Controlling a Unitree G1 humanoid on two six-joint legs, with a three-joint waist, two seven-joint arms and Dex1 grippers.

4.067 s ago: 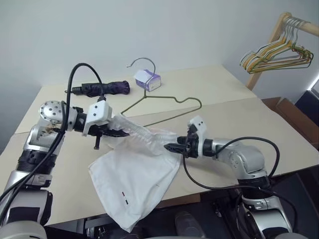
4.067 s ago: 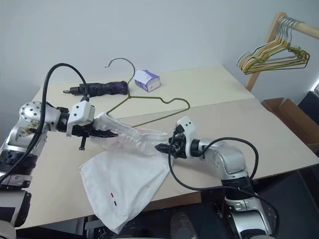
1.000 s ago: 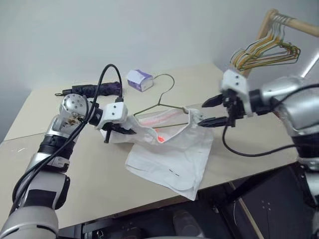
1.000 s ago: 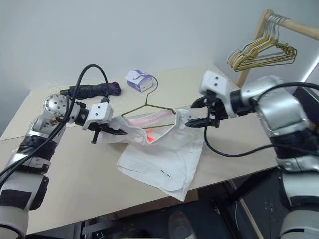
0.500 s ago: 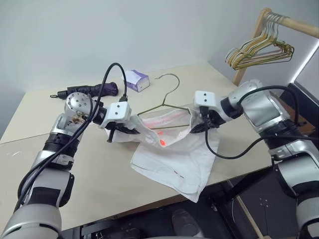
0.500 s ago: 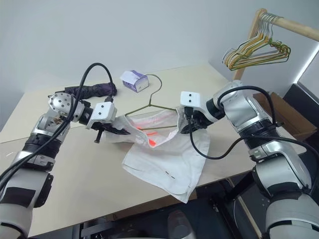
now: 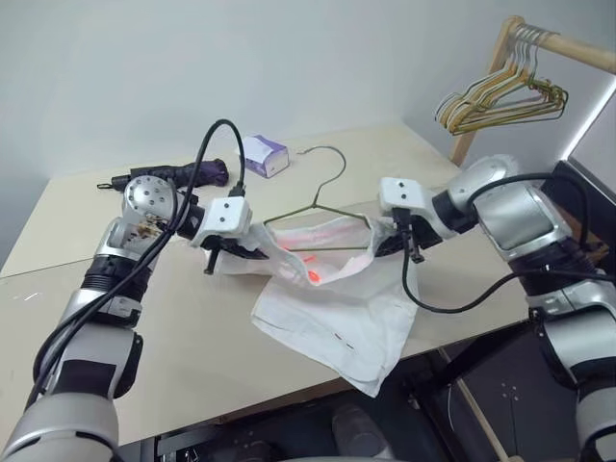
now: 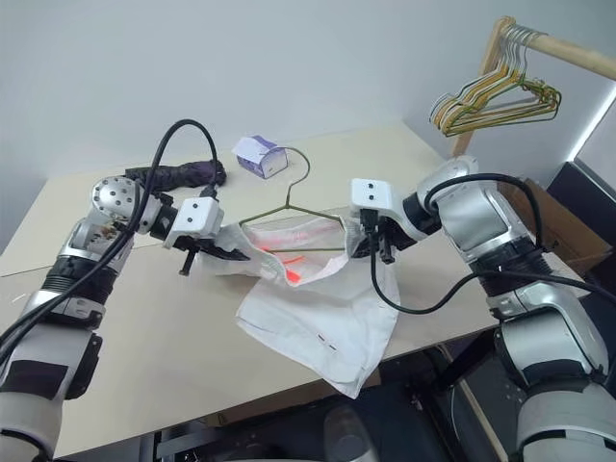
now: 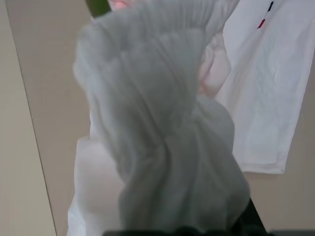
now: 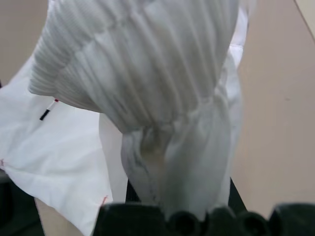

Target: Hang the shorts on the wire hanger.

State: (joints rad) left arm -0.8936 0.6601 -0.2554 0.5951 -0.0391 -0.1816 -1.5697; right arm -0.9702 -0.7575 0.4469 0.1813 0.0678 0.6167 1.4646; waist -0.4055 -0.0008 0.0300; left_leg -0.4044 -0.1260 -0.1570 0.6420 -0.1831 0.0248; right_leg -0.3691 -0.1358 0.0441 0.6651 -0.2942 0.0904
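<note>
Shorts [image 7: 332,308] waistband stretched between left fingers [image 7: 252,254] and right fingers [image 7: 393,243], both clamped on it

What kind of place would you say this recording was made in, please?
Probably a lab or test room set up for laundry tasks, not a home: a plain beige table against a bare grey wall, a wooden clothes rail with bunched hangers, and white shorts with a wire hanger laid out for practice.

The shorts [image 7: 332,308] lie near the table's [image 7: 212,337] front edge, overhanging it. The wire hanger [image 7: 318,207] has its lower part inside their open waistband; box [image 7: 263,154] and umbrella [image 7: 178,174] sit toward the back edge.
</note>
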